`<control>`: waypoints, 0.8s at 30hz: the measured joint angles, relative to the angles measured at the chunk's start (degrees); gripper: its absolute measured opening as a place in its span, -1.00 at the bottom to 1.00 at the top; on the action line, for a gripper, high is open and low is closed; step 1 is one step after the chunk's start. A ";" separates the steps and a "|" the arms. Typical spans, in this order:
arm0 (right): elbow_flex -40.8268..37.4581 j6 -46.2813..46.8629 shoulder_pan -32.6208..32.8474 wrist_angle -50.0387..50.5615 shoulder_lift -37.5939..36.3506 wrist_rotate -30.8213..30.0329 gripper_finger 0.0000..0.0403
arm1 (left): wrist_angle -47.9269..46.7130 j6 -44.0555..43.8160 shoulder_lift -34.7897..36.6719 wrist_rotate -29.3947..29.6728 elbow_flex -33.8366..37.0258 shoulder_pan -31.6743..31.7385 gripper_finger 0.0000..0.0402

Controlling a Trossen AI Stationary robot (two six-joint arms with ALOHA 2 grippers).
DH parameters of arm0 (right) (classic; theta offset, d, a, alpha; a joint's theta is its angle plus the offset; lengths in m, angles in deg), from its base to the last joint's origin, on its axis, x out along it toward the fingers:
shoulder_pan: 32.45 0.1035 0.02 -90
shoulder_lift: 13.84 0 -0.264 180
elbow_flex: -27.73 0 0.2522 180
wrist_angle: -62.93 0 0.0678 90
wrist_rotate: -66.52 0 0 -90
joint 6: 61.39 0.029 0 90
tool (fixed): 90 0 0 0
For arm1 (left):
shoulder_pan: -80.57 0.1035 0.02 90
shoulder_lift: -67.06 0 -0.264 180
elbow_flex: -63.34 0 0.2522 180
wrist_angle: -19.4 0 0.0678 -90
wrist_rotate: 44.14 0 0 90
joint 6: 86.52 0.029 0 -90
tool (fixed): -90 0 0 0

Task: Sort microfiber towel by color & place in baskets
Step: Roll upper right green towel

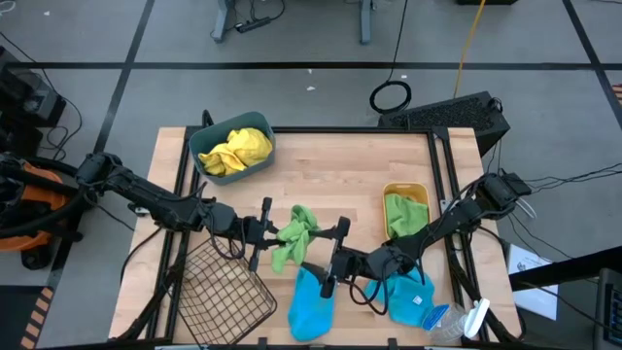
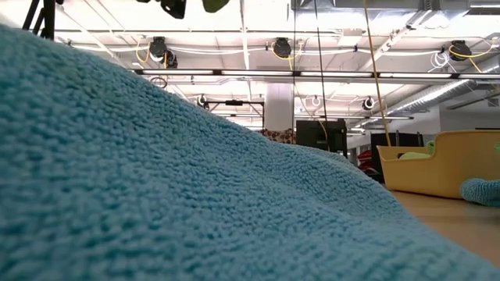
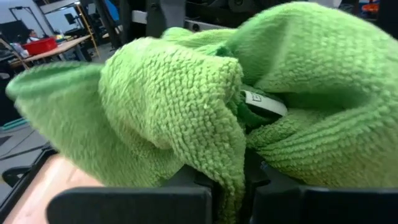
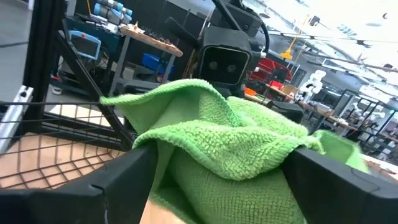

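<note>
The left gripper (image 1: 264,231) has its jaws clamped on a green towel (image 1: 294,236), lifted over the middle of the wooden surface (image 1: 330,175), while the right gripper (image 1: 330,258) faces it with jaws spread wide around the cloth's far end. To my eye this looks like a handover. If the left lets go before the right closes, the towel could drop onto the blue towel (image 1: 311,301) below instead of reaching the yellow tub (image 1: 405,188).
</note>
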 joint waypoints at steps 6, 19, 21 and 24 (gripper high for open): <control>0.00 0.71 0.94 0.24 -0.26 -2.03 0.65 | 0.10 -0.02 0.00 1.11 0.00 0.00 -0.90; 0.00 -0.11 2.07 3.32 -0.33 -2.93 0.61 | 0.11 -0.04 0.00 3.19 0.00 0.02 -0.90; 0.00 -0.58 2.35 3.03 -0.33 -2.97 0.58 | 0.13 -0.04 0.00 3.19 0.00 0.02 -0.90; 0.00 -0.67 2.40 2.97 -0.33 -3.16 0.53 | 0.13 -0.07 0.00 3.21 0.00 0.02 -0.90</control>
